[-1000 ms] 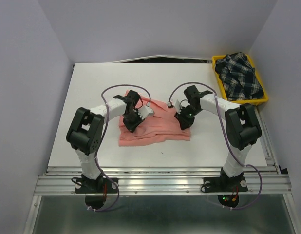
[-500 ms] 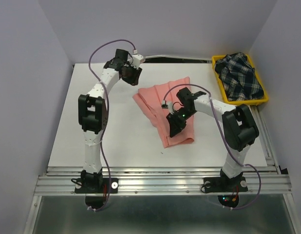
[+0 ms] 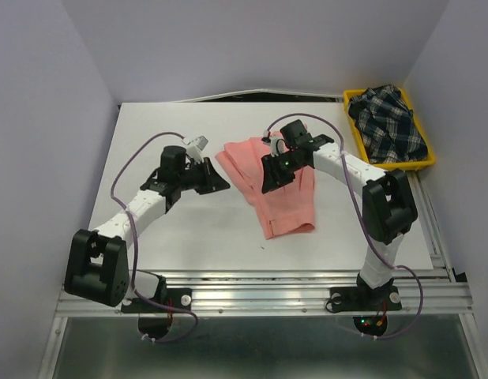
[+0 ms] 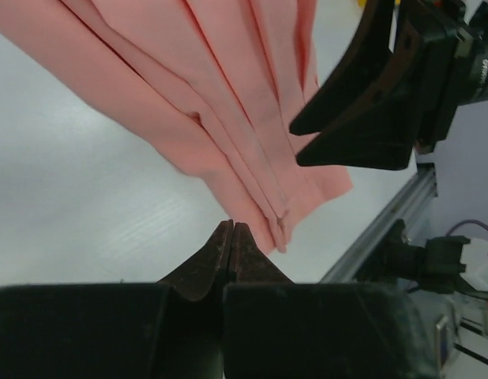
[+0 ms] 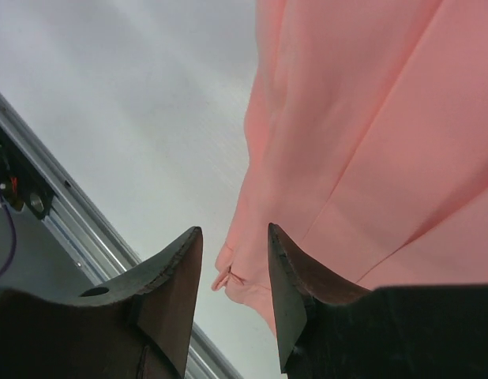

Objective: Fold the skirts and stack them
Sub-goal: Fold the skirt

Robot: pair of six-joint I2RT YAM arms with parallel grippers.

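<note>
The salmon-pink pleated skirt (image 3: 279, 193) lies partly folded in a broad piece on the white table, running from the middle toward the near right. It fills part of both the left wrist view (image 4: 220, 103) and the right wrist view (image 5: 370, 142). My left gripper (image 3: 222, 183) is shut and empty, just left of the skirt's left edge. My right gripper (image 3: 269, 178) is open and empty, hovering over the skirt's upper part. The dark plaid skirt (image 3: 388, 122) lies crumpled in the yellow tray.
The yellow tray (image 3: 425, 163) stands at the back right corner of the table. A metal rail (image 3: 260, 278) runs along the table's near edge. Purple walls close in the left, right and back sides.
My left arm has swung in from the far left corner and now hovers beside the skirt. My right gripper has moved from the skirt's near part up to its far part.
</note>
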